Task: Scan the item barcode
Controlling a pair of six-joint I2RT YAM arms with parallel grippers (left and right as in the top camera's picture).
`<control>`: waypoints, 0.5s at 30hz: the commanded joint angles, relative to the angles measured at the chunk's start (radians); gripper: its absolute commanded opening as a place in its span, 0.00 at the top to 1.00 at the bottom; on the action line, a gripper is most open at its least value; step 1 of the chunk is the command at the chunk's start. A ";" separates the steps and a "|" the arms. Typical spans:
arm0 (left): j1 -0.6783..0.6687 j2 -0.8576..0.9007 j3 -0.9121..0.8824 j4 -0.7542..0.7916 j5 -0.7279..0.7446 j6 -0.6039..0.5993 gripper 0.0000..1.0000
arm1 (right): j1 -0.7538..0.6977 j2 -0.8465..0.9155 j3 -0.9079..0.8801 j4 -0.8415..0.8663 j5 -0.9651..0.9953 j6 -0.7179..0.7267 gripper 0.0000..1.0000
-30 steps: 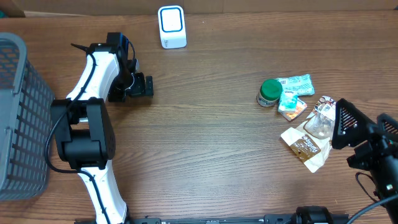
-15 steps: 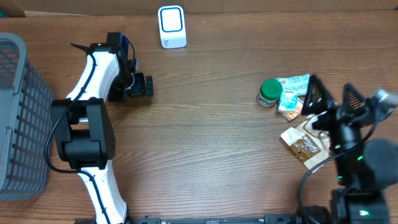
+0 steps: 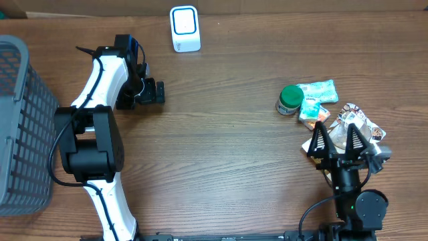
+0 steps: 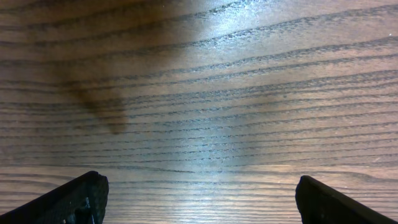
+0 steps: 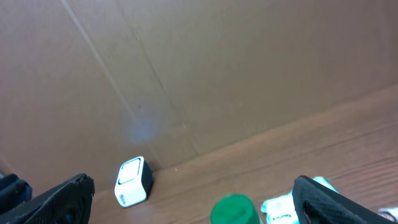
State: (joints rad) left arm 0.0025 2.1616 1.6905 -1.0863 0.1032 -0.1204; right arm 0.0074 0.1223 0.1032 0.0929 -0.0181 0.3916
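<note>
**Operator:** State the condition of each gripper.

**Technician:** The right gripper (image 3: 340, 139) is spread wide, with nothing between its fingers. The left gripper (image 3: 152, 92) is also spread. Its wrist view shows both fingertips (image 4: 81, 199) at the lower corners, with bare tabletop (image 4: 205, 93) between them.

**Operator:** Where are the items to be scanned?

**Technician:** They lie in a cluster at the right gripper. A brown-and-white pouch (image 3: 328, 159) lies directly under it. A clear bag (image 3: 352, 114) sits just ahead of the fingers. Further ahead and to the left are a small orange-and-teal packet (image 3: 311, 115), a teal packet (image 3: 317, 89) and a green-lidded jar (image 3: 290, 99). None of them is gripped.

**Operator:** And the barcode scanner?

**Technician:** The barcode scanner (image 3: 184, 28) is a white unit with a blue-edged face. It stands far ahead and to the left of the right gripper, against the cardboard wall (image 5: 249, 74). It is nearer the left gripper but clear of it.

**Operator:** Can any brand, label or barcode be read?

**Technician:** No. Print shows on the packets and the pouch, but it is too small to read in every view.

**Operator:** What differs between the views?

**Technician:** Only the overhead view shows the pouch and a grey basket (image 3: 20, 134) beyond the left arm. The right wrist view shows the height of the wall, the scanner's side, the jar lid, the teal packet and a bit of the clear bag along its bottom edge. The left wrist view shows wood grain only.
</note>
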 commanded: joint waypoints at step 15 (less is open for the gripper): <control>0.003 -0.037 0.019 -0.001 -0.002 0.009 0.00 | -0.002 -0.119 -0.095 -0.175 -0.001 0.000 0.00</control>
State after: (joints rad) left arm 0.0025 2.1616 1.6905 -1.0859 0.1032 -0.1204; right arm 0.0071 0.0128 0.0185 -0.0891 -0.0116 0.3916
